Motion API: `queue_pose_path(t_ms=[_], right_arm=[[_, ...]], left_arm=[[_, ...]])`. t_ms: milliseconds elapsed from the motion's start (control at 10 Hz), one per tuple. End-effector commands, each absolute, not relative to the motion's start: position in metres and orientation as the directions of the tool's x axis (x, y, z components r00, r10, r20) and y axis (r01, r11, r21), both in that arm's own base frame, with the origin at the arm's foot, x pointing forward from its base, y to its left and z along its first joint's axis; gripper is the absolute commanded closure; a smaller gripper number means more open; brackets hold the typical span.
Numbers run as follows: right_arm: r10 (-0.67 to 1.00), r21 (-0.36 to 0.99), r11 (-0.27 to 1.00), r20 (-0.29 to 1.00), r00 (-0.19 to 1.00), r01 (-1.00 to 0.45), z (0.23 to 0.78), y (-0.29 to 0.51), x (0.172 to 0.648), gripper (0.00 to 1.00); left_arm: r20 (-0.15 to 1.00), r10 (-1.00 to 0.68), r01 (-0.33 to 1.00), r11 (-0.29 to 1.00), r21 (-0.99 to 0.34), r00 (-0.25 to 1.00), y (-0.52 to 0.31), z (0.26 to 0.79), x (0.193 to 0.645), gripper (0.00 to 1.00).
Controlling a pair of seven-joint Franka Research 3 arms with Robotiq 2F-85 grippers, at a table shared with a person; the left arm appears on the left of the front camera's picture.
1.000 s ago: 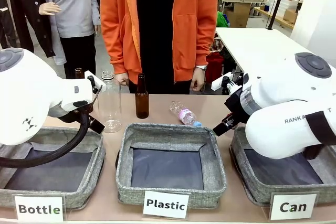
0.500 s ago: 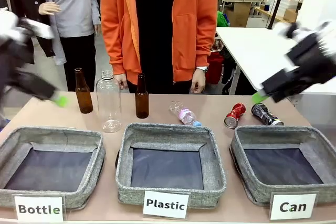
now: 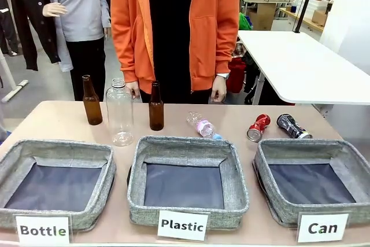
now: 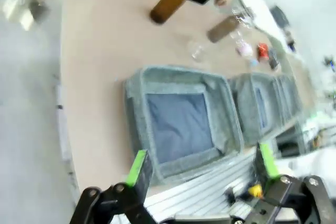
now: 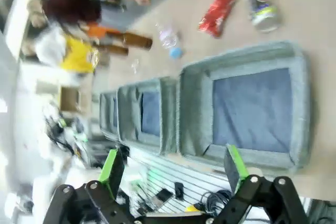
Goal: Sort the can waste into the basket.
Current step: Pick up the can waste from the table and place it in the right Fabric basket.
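Observation:
Two crushed cans lie on the table behind the right-hand basket: a red can (image 3: 258, 127) and a silver-black can (image 3: 293, 126) with a yellow-green mark. Both also show in the right wrist view, the red can (image 5: 216, 13) beside the silver-black can (image 5: 258, 2). The grey basket signed "Can" (image 3: 312, 146) is empty. My right gripper (image 5: 174, 170) hangs open high up, out of the front view. My left gripper (image 4: 202, 163) is open too, high up and out of the front view, with the cans (image 4: 268, 56) far off.
Baskets signed "Plastic" (image 3: 188, 146) and "Bottle" (image 3: 58, 148) stand in a row with the Can basket. Two brown glass bottles (image 3: 91, 100), a clear upright bottle (image 3: 119, 112) and a small lying plastic bottle (image 3: 202, 125) sit behind them. A person in orange (image 3: 173, 27) stands at the far edge.
Both arms have swung up and out of the front view, uncovering the cans and the baskets. Nothing on the table has moved.

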State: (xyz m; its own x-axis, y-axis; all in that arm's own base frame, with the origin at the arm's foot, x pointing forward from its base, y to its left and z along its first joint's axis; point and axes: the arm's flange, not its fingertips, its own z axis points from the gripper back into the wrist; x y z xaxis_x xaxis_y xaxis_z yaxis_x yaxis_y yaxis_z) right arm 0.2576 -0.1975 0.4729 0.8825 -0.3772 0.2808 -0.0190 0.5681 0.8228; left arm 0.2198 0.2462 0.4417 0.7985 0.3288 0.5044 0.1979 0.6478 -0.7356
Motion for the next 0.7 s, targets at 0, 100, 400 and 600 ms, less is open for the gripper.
queue_pose_path(t_ms=[0, 100, 400, 600], right_arm=[[-0.514, 0.902, 0.431, 0.227, 0.827, 0.021, 0.424, -0.224, 0.269, 0.00], [-0.601, 0.908, 0.406, 0.178, 0.779, 0.106, 0.406, -0.239, 0.270, 0.00], [-0.563, 0.894, 0.435, 0.176, 0.808, 0.108, 0.415, -0.250, 0.246, 0.00], [-0.563, 0.894, 0.435, 0.176, 0.808, 0.108, 0.415, -0.250, 0.246, 0.00]], left_arm=[[0.485, 0.486, 0.209, 0.516, -0.831, 0.727, 0.240, 0.399, 0.236, 0.00], [0.491, 0.500, 0.209, 0.517, -0.830, 0.713, 0.222, 0.400, 0.252, 0.00], [0.446, 0.512, 0.144, 0.524, -0.839, 0.734, 0.273, 0.400, 0.220, 0.00], [0.446, 0.512, 0.144, 0.524, -0.839, 0.734, 0.273, 0.400, 0.220, 0.00]])
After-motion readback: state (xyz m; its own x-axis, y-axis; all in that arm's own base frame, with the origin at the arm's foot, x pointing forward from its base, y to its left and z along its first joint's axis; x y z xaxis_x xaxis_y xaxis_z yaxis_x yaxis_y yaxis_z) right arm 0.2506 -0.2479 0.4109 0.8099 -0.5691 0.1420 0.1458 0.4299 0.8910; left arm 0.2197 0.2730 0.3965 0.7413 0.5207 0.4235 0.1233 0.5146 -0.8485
